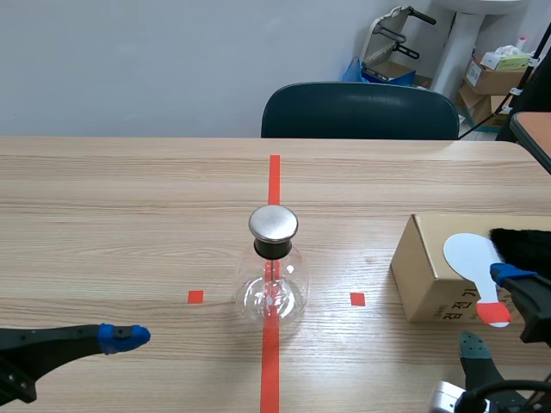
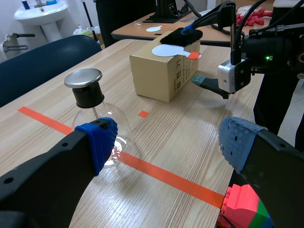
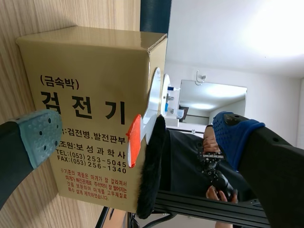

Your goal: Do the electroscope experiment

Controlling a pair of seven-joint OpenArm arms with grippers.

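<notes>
At the lower left, the left gripper (image 2: 166,145) hangs released, holding nothing. The electroscope flask (image 1: 274,277) stands upright at centre frame. At the right, a cardboard box (image 1: 426,275) carries a white paddle (image 1: 469,255) and black fur (image 1: 523,245). The right gripper (image 3: 137,137) is spread wide, the paddle's red handle (image 1: 493,313) between its fingers. It should pinch that handle alone, clear of the fur.

Plain office rm, pale wood desk up front.
Desk (image 1: 103,198): light wood-grain top w/ orange-red tape marks. Dark blue chair (image 1: 360,112) sits at its far edge, right of centre. Behind it a bare pale grey-blue wall (image 1: 129,60), evenly lit. Past desk's far right corner: cardboard boxes (image 1: 492,77), white sink (image 2: 40,12) on a pedestal (image 1: 456,43), folded metal frame (image 1: 392,39), blue bag (image 1: 355,69). 2nd brown-topped table (image 1: 535,131) off desk's right edge.
</notes>
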